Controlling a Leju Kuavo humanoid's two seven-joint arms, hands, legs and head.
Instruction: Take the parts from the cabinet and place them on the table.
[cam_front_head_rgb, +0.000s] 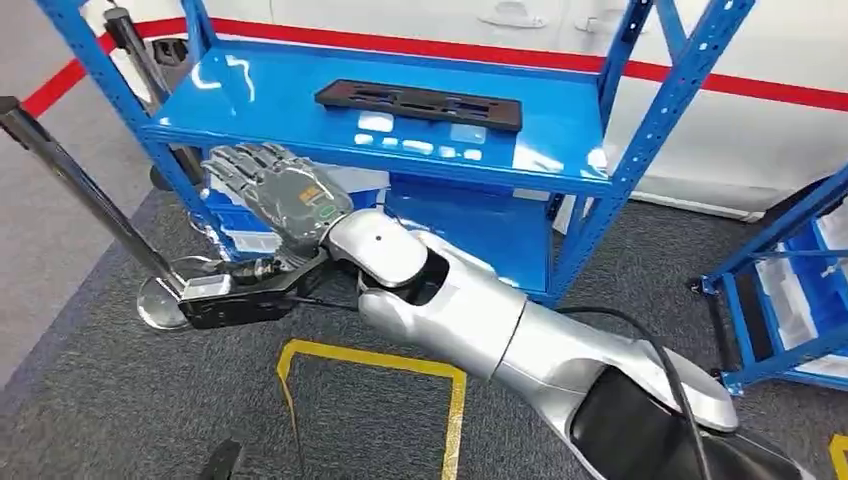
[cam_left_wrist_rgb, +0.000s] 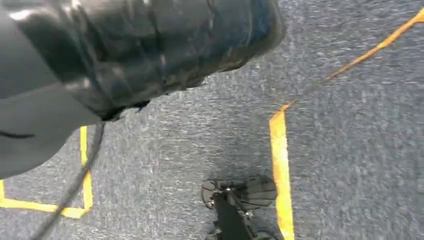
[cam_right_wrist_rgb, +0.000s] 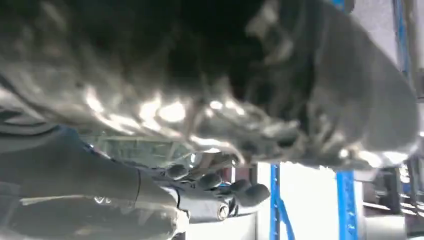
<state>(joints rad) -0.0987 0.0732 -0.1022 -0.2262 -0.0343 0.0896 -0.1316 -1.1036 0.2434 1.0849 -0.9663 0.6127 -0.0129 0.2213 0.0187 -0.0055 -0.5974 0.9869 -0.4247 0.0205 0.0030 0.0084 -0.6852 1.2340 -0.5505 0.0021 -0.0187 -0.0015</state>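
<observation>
A long black part (cam_front_head_rgb: 420, 103) with cut-outs lies flat on the top shelf of the blue cabinet (cam_front_head_rgb: 560, 165), near its back. My right hand (cam_front_head_rgb: 270, 190) is held up at the shelf's front left edge, lower than and left of the part, back of the hand toward the head camera. It holds nothing and its fingers are stretched out. In the blurred right wrist view its dark fingers (cam_right_wrist_rgb: 225, 187) are spread, with a blue upright (cam_right_wrist_rgb: 274, 200) behind them. A grey piece of my left hand (cam_left_wrist_rgb: 30, 130) shows over the carpet, its fingers hidden.
A black pole on a round metal base (cam_front_head_rgb: 162, 300) slants up at the left, with a black device (cam_front_head_rgb: 240, 295) just below my right hand. A second blue rack (cam_front_head_rgb: 790, 290) stands on the right. Yellow tape (cam_front_head_rgb: 370, 360) marks the grey carpet. Blue bins (cam_front_head_rgb: 245, 220) sit on the lower shelf.
</observation>
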